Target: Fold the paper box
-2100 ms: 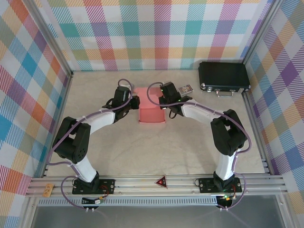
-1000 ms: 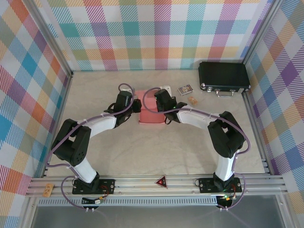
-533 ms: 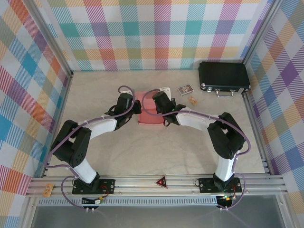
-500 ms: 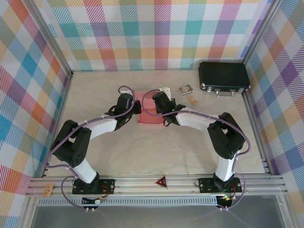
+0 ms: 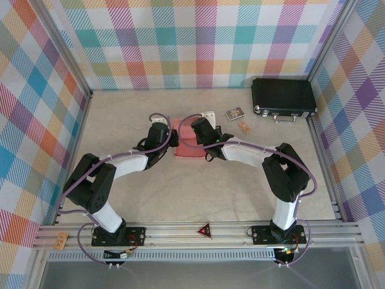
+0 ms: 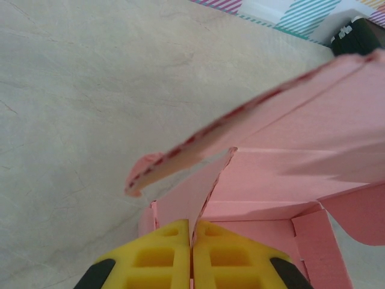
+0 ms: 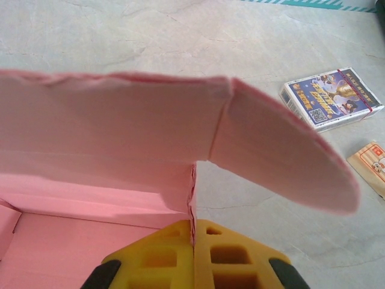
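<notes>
Both arms reach in from the near edge. The left gripper (image 6: 192,244) is clamped tight on a thin side wall of the paper box (image 5: 189,150), at the box's 9 o'clock. The right gripper (image 7: 194,235) pinches the opposite wall at 3 o'clock, yellow fingers pressed together with only cardboard between them. The box sits mid-table with its top open, pink floor and inner walls on show. Its tall back panel stands up, and a rounded flap (image 7: 283,162) juts out beside it. Farther out, at 2 o'clock from the box, a card deck (image 7: 331,99) and a small tan piece (image 5: 243,126) lie on the table (image 5: 150,192). In the far right corner is a black case (image 5: 284,98), lid down, contents hidden.
</notes>
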{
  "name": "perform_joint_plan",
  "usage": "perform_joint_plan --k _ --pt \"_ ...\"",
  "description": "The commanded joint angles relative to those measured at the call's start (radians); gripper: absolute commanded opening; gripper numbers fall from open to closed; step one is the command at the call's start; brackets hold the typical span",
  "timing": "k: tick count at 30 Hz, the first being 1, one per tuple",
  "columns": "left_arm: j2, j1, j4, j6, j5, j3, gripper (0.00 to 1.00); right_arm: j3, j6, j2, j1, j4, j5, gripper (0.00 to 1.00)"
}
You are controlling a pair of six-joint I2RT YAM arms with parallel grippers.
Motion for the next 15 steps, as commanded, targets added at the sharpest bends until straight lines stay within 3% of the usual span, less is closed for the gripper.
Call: perform_joint_plan --k 1,15 --pt "-0.013 -0.02 -0.013 -0.013 -0.011 -0.036 0.07 0.003 0.033 -0.002 0.01 -0.011 0.015 0.03" --pt "-0.028 -0.025 -0.02 -0.015 -0.043 -0.045 0.07 0.002 0.089 0.021 0.013 -0.021 0.029 0.13"
